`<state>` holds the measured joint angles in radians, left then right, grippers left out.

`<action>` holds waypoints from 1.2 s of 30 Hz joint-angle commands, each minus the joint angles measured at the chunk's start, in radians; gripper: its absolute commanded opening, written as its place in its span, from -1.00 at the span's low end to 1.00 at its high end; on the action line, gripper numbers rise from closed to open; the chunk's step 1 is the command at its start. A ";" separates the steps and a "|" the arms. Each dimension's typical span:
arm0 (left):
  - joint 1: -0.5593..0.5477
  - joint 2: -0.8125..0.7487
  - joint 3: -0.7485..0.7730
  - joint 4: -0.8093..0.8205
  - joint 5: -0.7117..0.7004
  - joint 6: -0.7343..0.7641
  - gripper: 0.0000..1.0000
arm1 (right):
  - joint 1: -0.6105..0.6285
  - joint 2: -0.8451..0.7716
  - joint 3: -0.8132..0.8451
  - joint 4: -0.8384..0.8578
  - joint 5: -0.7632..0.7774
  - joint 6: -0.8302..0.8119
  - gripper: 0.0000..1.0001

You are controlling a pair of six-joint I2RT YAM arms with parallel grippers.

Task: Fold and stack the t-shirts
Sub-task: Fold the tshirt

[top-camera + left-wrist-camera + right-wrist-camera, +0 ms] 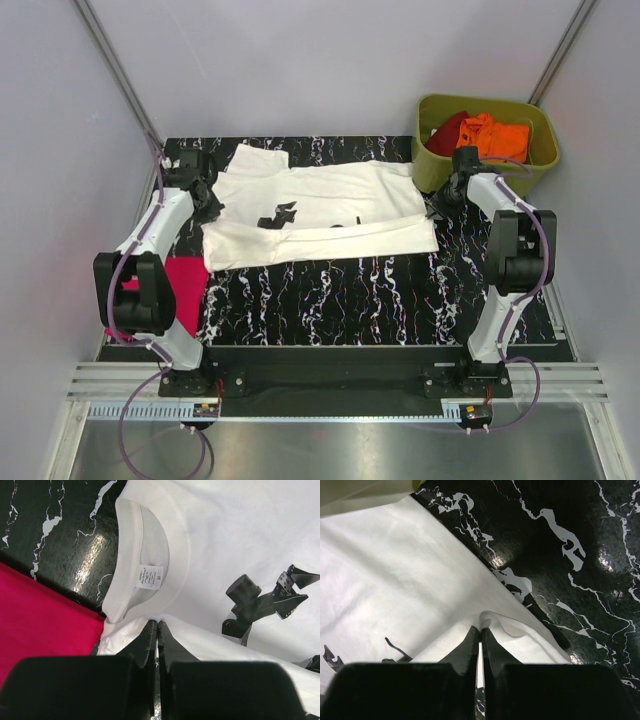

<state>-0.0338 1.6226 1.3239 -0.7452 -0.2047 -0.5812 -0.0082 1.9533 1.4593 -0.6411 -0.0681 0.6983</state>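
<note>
A white t-shirt (pixel 320 195) with a black chest print (pixel 278 215) lies spread across the back of the table, its near edge folded over onto itself. My left gripper (pixel 212 208) is at the shirt's left end, just below the collar (pixel 150 555), and is shut on a fold of the white cloth (pixel 157 622). At the right end my right gripper (pixel 432 205) pinches a raised ridge of the same shirt's folded edge (pixel 481 628). A magenta-pink t-shirt (pixel 185 285) lies flat at the left by the left arm. Orange (pixel 500 135) and dark red (pixel 448 128) t-shirts lie bundled in the tub.
The olive-green tub (pixel 428 168) stands at the back right corner, close behind my right gripper. The black marbled table (pixel 350 295) stretches in front of the white shirt. Pale walls close in the back and both sides.
</note>
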 commanded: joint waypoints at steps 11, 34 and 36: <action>-0.041 -0.009 0.130 -0.032 -0.213 0.109 0.43 | 0.004 -0.023 0.049 -0.118 0.065 -0.051 -0.03; -0.109 -0.569 -0.347 -0.077 0.153 0.078 0.36 | 0.027 -0.453 -0.390 -0.028 -0.075 -0.095 0.25; -0.109 -0.567 -0.347 -0.079 0.163 0.083 0.35 | 0.027 -0.445 -0.413 -0.002 -0.082 -0.074 0.13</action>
<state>-0.1448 1.0771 0.9733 -0.8425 -0.0837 -0.5053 0.0132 1.5375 1.0641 -0.7219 -0.1162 0.5896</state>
